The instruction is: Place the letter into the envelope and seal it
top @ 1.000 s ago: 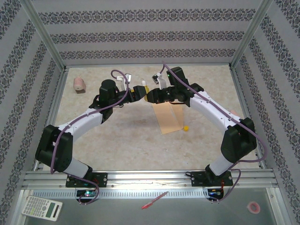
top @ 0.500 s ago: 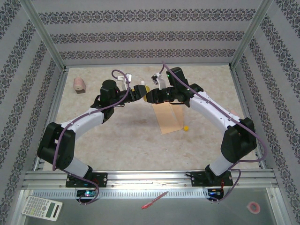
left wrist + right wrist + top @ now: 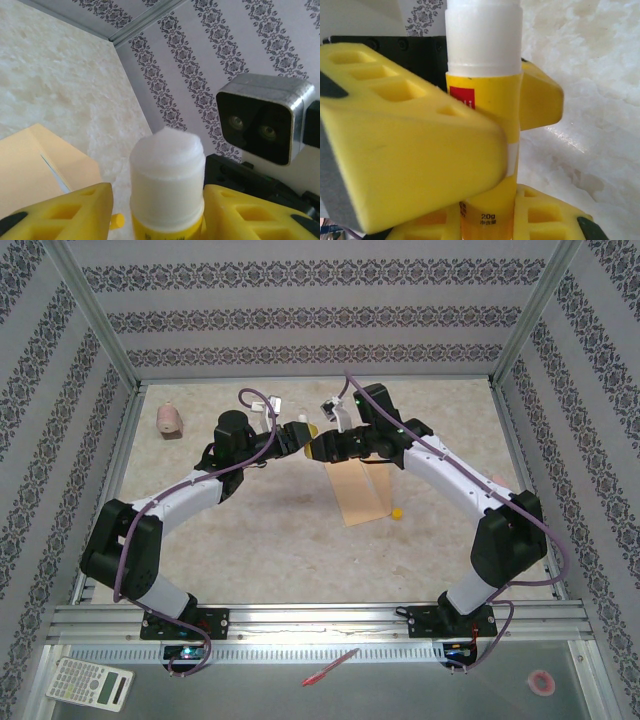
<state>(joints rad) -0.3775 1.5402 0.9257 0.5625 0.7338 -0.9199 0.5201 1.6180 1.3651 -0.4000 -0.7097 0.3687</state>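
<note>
Left gripper (image 3: 297, 435) has narrowed its jaws around the glue stick (image 3: 167, 185) since a second ago; the arms have barely shifted. Both grippers meet in mid-air above the far end of the envelope (image 3: 358, 490).

Right gripper (image 3: 321, 444) pinches the stick's yellow barrel, fingers (image 3: 420, 150) pressed hard on it. Left fingers (image 3: 70, 210) sit either side of the barrel, higher up. One looks to be touching, and a sliver of gap shows by the other, so it's not clamped yet as far as I can see.

The cap (image 3: 397, 511) is off and lies just beside the envelope's near right corner. The white glue tip is bare.

The envelope lies flat mid-table, slightly toward the right edge. A thin white sliver (image 3: 59, 181) at its fold may be the letter's edge, can't tell.

Risks, my guess:
- If the right lets go before the left has bitten, the stick drops onto the envelope and smears glue where it shouldn't.
- With both gripping and either arm moving, the stick twists or pops out.
- The left's hold is high on the barrel, so the stick could pivot when pressed on the flap.
- The bare tip is close to the right wrist camera (image 3: 262, 120) and could foul it.
</note>
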